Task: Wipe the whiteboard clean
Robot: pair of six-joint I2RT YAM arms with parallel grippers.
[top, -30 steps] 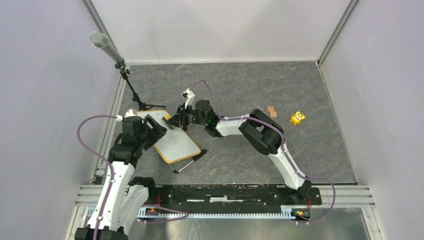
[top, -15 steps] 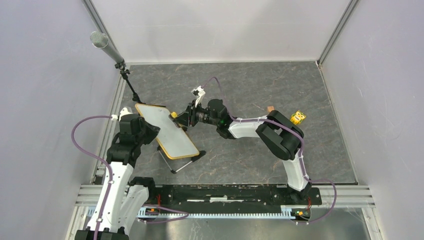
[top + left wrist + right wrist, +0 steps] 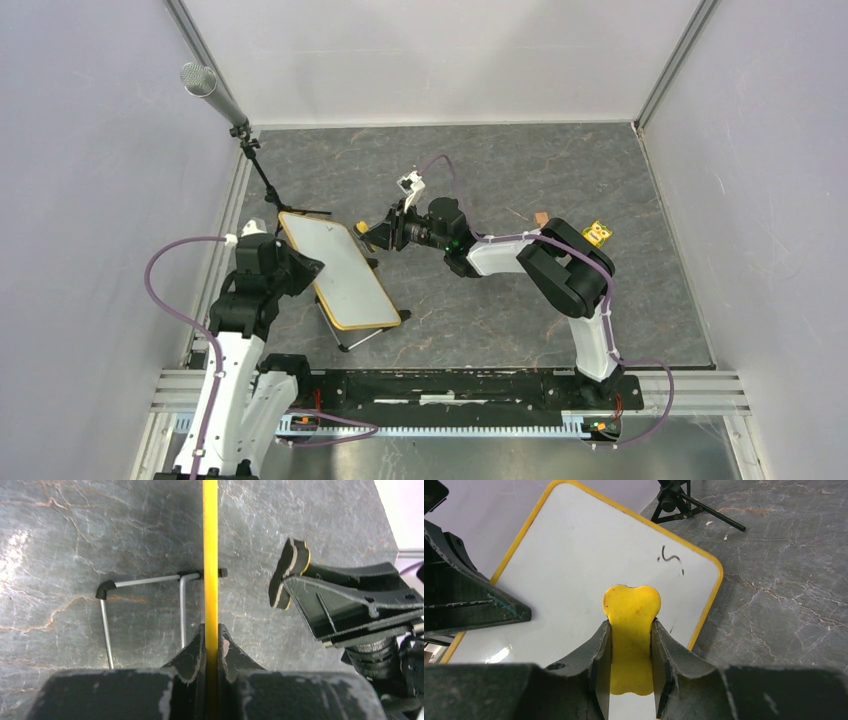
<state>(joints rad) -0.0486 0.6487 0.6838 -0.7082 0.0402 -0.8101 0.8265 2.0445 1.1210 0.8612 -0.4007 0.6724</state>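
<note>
1. Whiteboard (image 3: 338, 272): at the 9 o'clock side of the grey surface (image 3: 520, 170), tilted, with its wire stand (image 3: 145, 582) behind it.
2. Left jaws: clamped on the board's yellow frame edge.
3. Right jaws: gripping a yellow eraser (image 3: 631, 615) at 3 o'clock of the board, apart from its face.
4. Board face: white, with one small black squiggle (image 3: 670, 556) near a corner.
5. Microphone stand (image 3: 262, 175): at 11 o'clock of the board.

Overhead camera looks down; both wrist cameras (close in) share the whiteboard (image 3: 574, 555).
</note>
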